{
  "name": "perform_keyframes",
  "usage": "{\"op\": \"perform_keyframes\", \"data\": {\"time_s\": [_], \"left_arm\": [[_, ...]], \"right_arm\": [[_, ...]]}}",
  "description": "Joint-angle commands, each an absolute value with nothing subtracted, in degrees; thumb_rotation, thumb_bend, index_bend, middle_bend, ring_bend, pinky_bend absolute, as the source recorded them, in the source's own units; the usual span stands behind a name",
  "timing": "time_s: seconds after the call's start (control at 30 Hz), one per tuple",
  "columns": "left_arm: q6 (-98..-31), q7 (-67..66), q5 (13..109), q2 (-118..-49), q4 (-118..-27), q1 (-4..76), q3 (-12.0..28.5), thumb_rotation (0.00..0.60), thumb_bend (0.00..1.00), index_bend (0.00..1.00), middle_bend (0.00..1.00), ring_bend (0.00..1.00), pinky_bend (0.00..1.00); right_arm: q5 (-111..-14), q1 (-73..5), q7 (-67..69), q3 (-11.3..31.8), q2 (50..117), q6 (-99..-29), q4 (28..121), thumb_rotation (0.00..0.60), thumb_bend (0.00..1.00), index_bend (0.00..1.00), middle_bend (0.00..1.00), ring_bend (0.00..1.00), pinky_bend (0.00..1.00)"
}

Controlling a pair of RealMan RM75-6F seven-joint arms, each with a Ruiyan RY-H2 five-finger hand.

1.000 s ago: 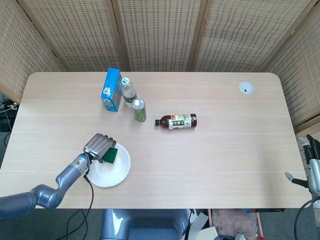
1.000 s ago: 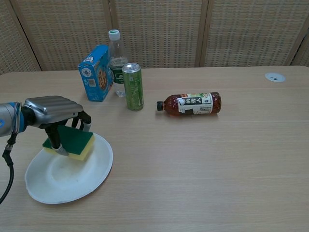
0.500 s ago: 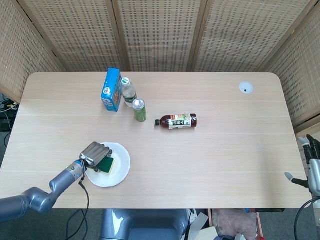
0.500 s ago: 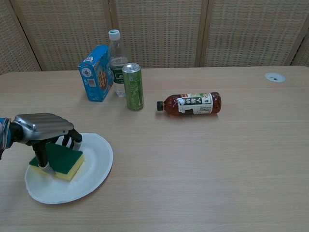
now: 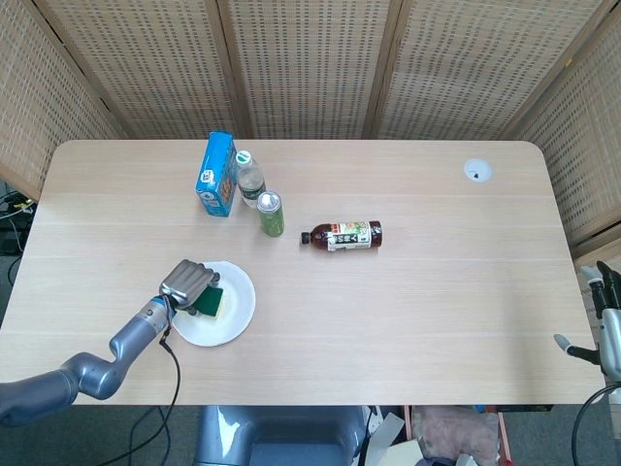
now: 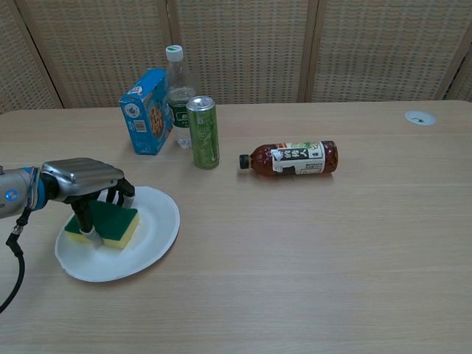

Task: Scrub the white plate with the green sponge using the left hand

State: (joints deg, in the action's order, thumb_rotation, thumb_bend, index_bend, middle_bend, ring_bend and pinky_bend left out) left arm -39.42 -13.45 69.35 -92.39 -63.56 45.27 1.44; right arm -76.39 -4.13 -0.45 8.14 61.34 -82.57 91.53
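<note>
Chest view showed the left hand [image 6: 81, 179] palm-down over the green sponge [image 6: 103, 223], fingers curled down around it: the thumb ran down the sponge's near left face, and the other fingertips hooked over its far edge. The sponge sat directly under the palm, green side up and yellow layer beneath, resting flat on the white plate [image 6: 151, 243]. It lay on the left part of the plate, with bare white rim showing to the right and toward the camera. The plate sat on the table [image 6: 310, 258] near its front left area.

From the head view, the left hand [image 5: 189, 282] covered most of the sponge [image 5: 211, 302]; only a green corner showed past the fingers on the side toward the plate's middle. The plate [image 5: 233, 316] lay well apart from the group at the back: a blue box [image 5: 217, 175], a water bottle [image 5: 249, 178] just beside it, and a green can [image 5: 271, 215] close in front. A brown tea bottle [image 5: 343, 236] lay on its side near the table's middle.

The right hand [image 5: 605, 320] hung off the table's right edge, only partly in frame; its fingers were spread.
</note>
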Motion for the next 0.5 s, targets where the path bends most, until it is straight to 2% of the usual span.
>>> {"op": "perform_keyframes", "data": {"time_s": [0.03,0.27,0.5], "left_arm": [[-39.37,-13.30,68.60,-93.84,-61.61,45.90,2.60,0.600,0.13,0.52,0.43,0.40,0.47],[-38.65,-12.21,68.39,-94.67,-60.02,45.78,2.81,0.600,0.14,0.52,0.43,0.40,0.47],[-37.98,-9.75,70.36,-92.68,-64.68,45.28,1.78,0.600,0.14,0.52,0.43,0.40,0.47]], "right_arm": [[-76.42,-4.08,-0.36,8.16,61.29,-82.68,91.57,0.600,0.00,0.06,0.00,0.00,0.00],[-76.40,-4.07,-0.10,8.19,61.18,-82.65,91.54,0.600,0.00,0.06,0.00,0.00,0.00],[-76.57,-4.17,-0.57,8.05,61.36,-82.54,91.58,0.600,0.00,0.06,0.00,0.00,0.00]]}}
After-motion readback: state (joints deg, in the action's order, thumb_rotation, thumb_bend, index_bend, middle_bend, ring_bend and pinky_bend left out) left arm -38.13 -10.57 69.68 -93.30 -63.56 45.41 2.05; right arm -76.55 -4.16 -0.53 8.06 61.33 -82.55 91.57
